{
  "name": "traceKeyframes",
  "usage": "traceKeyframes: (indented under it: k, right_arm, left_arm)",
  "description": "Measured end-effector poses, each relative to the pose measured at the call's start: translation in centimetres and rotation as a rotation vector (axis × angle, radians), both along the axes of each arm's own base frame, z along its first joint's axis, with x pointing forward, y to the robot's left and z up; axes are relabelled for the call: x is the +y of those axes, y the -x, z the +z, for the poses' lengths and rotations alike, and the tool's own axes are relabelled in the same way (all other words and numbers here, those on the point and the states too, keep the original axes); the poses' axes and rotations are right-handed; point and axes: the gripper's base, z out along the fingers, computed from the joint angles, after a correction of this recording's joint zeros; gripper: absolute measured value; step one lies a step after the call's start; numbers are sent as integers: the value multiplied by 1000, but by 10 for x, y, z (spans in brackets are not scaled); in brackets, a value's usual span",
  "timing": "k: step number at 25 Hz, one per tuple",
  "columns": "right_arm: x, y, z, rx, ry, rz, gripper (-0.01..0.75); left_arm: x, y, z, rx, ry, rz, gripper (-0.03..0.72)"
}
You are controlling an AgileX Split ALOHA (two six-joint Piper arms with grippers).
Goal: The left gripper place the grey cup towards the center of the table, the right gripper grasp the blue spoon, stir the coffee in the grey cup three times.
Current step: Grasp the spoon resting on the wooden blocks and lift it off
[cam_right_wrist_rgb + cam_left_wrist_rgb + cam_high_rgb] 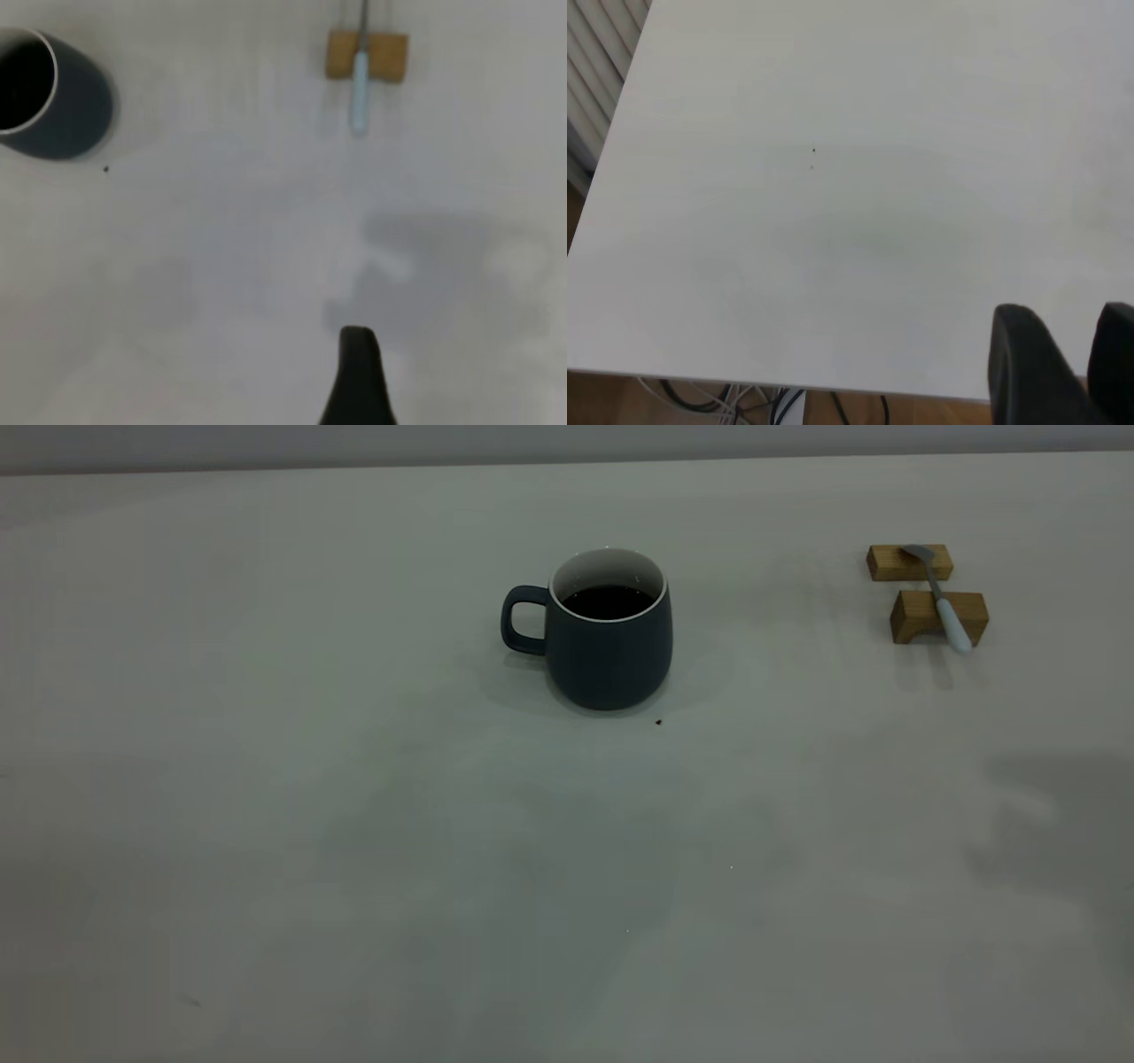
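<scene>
While the pale tabletop (pixel 354 824) is lying wide and bare around it, the grey cup (pixel 607 642) is standing upright near the middle, dark coffee (pixel 608 601) inside, handle toward the left arm's side. Well apart, toward the right arm's side, the blue spoon (pixel 939 598) is resting across two wooden blocks (pixel 937 615). The left tool (pixel 1072 363) is hovering over a tabletop edge, fingers slightly parted and gripping nothing. Only one finger of the right tool (pixel 357 376) is showing above the tabletop, so its state cannot be told.
</scene>
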Motion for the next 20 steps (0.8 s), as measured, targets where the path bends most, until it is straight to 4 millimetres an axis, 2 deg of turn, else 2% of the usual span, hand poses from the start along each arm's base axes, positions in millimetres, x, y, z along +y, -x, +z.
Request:
traceKeyframes:
  k: [5,12,20]
  right_arm:
    - [2,-39,-43,108,-15,37,616]
    - [21,-82,-94,176,-9,113,614]
    - [23,-127,-148,267,4,133,614]
  left_arm:
    - [0,0,0,0,0,0,242]
    - [0,0,0,0,0,0,242]
    - [0,0,0,0,0,0,242]
